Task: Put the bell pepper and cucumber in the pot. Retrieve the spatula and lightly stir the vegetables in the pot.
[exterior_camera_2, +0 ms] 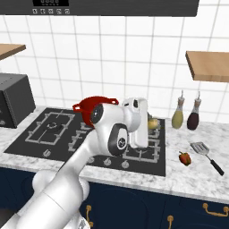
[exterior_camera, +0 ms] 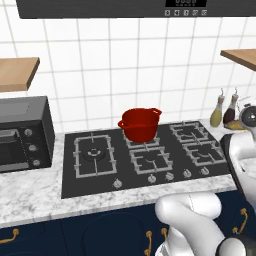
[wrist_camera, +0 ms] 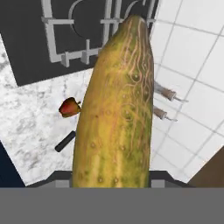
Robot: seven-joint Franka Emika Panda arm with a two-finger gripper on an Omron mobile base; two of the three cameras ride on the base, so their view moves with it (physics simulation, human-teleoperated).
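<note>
My gripper (wrist_camera: 111,176) is shut on a long yellow-green cucumber (wrist_camera: 117,109), which runs lengthwise away from the hand and hangs above the right end of the stove. Its tip (exterior_camera_2: 153,123) pokes out past the white hand in the right base view. The red pot (exterior_camera: 140,123) stands on a rear middle burner; the arm partly covers the pot (exterior_camera_2: 91,104) in the right base view. A small red bell pepper (exterior_camera_2: 184,158) lies on the marble counter right of the stove, also below the hand (wrist_camera: 69,107). The spatula (exterior_camera_2: 205,152) lies just right of it.
Two cork-stoppered bottles (exterior_camera_2: 178,117) stand against the tiled wall behind the pepper. A black toaster oven (exterior_camera: 22,132) sits at the counter's left end. The black stove (exterior_camera: 95,177) has raised grates. Wooden shelves (exterior_camera_2: 210,65) hang on the wall at both sides.
</note>
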